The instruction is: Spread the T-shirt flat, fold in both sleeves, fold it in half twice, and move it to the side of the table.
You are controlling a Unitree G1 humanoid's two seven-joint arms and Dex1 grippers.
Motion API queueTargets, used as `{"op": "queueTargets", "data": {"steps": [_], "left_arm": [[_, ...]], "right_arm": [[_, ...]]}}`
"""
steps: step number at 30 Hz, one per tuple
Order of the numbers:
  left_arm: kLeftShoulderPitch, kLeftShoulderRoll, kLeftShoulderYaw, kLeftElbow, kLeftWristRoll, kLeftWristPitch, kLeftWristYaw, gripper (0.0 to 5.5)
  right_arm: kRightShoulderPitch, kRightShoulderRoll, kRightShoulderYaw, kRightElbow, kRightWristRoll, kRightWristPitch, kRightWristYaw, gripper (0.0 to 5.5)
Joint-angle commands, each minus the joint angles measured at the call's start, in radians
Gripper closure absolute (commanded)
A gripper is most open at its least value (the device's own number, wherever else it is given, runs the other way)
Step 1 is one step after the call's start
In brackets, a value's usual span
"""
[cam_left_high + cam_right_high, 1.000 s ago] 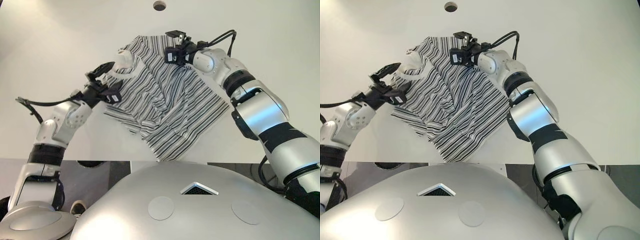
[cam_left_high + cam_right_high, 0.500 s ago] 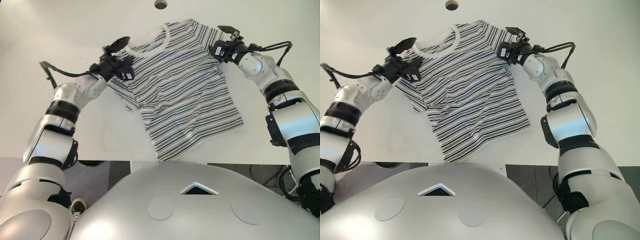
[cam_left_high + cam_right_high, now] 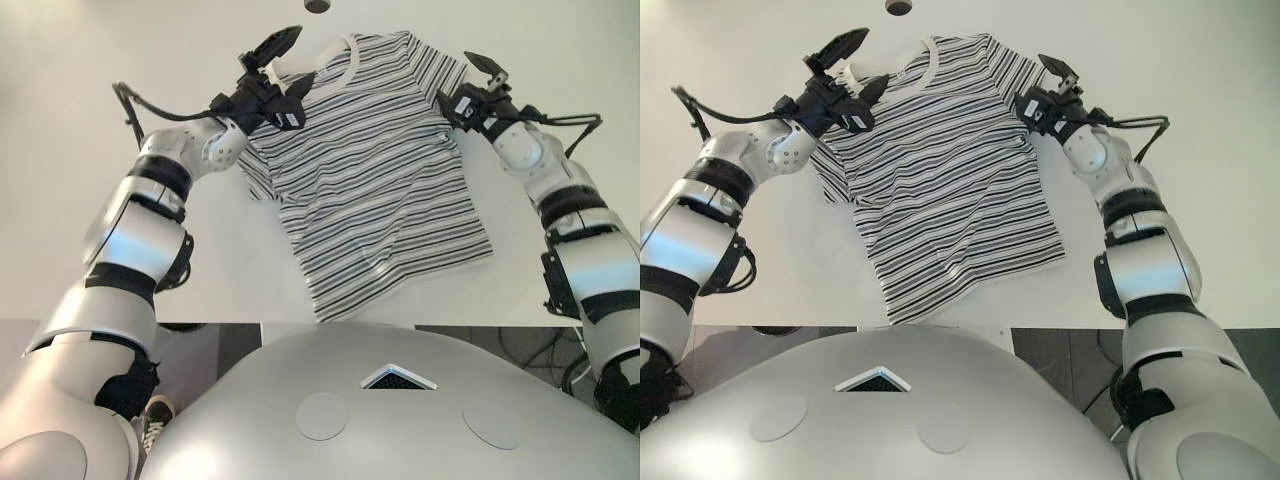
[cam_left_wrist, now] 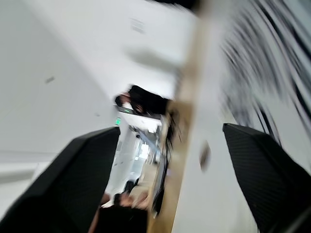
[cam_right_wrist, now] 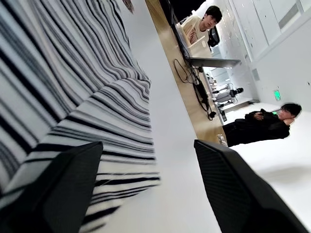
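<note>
T-shirt (image 3: 380,170): striped, lying face-up on the white surface (image 3: 230,270). The collar is pointing away from the robot and the hem is sitting close to the near edge. The body is lying mostly spread, slewed a little so the hem is angling toward the robot's right. Some ripples are running across the lower half. The sleeve on the robot's left is bunching against the side of the shirt; the sleeve on the robot's right is lying out flat. A dark round hole (image 3: 318,5) is showing in the surface just beyond the collar.

Left hand (image 3: 285,65): sitting at the shirt's shoulder on the robot's left, just beside the collar. It is gaping wide, one finger pointing up and away, the other reaching over the edge of the striped cloth. Whether that lower finger is touching the fabric I cannot tell. In the left wrist view the fingers (image 4: 73,184) are standing far apart with nothing between them, and the stripes are passing off to one side.

Right hand (image 3: 465,80): sitting at the outer edge of the sleeve on the robot's right, also spread wide and gripping nothing. In the right wrist view its fingers (image 5: 238,194) are well apart; striped cloth is lying under and beyond one of them, bare surface beyond the other. Contact with the cloth is not clear.
</note>
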Motion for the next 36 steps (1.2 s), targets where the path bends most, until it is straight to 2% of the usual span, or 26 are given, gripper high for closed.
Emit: {"op": "queueTargets", "data": {"steps": [1, 4, 7, 11, 16, 21, 30, 31, 36], "left_arm": [[0.385, 0.119, -0.012, -0.499, -0.276, -0.063, -0.225, 1.56], [0.576, 0.235, -0.025, -0.72, -0.324, 0.016, -0.394, 1.56], [0.692, 0.327, -0.021, -0.896, -0.357, 0.089, -0.538, 1.56], [0.765, 0.349, -0.003, -0.995, -0.304, 0.212, -0.68, 1.56], [0.745, 0.33, 0.063, -0.919, -0.154, 0.294, -0.656, 1.56], [0.726, 0.321, 0.066, -0.856, -0.081, 0.287, -0.656, 1.56], [0.722, 0.41, 0.104, -0.79, -0.068, 0.253, -0.691, 1.56], [0.734, 0.417, 0.11, -0.813, -0.136, 0.246, -0.727, 1.56], [0.799, 0.456, 0.133, -1.144, -0.842, 0.301, -0.97, 1.56]], "right_arm": [[0.31, -0.085, -0.068, -0.5, 0.297, -0.049, 0.194, 1.97], [0.5, -0.177, -0.068, -0.79, 0.41, 0.012, 0.318, 1.97], [0.622, -0.262, -0.071, -0.948, 0.43, 0.08, 0.411, 1.97], [0.72, -0.341, -0.067, -1.079, 0.388, 0.174, 0.524, 1.97], [0.725, -0.391, -0.066, -1.068, 0.306, 0.232, 0.616, 1.97], [0.717, -0.399, -0.04, -1.036, 0.233, 0.244, 0.672, 1.97], [0.759, -0.423, -0.019, -1.146, 0.212, 0.267, 0.736, 1.97], [0.764, -0.422, -0.019, -1.154, 0.209, 0.272, 0.738, 1.97], [0.75, -0.41, -0.019, -1.151, 0.195, 0.28, 0.735, 1.97]]}}
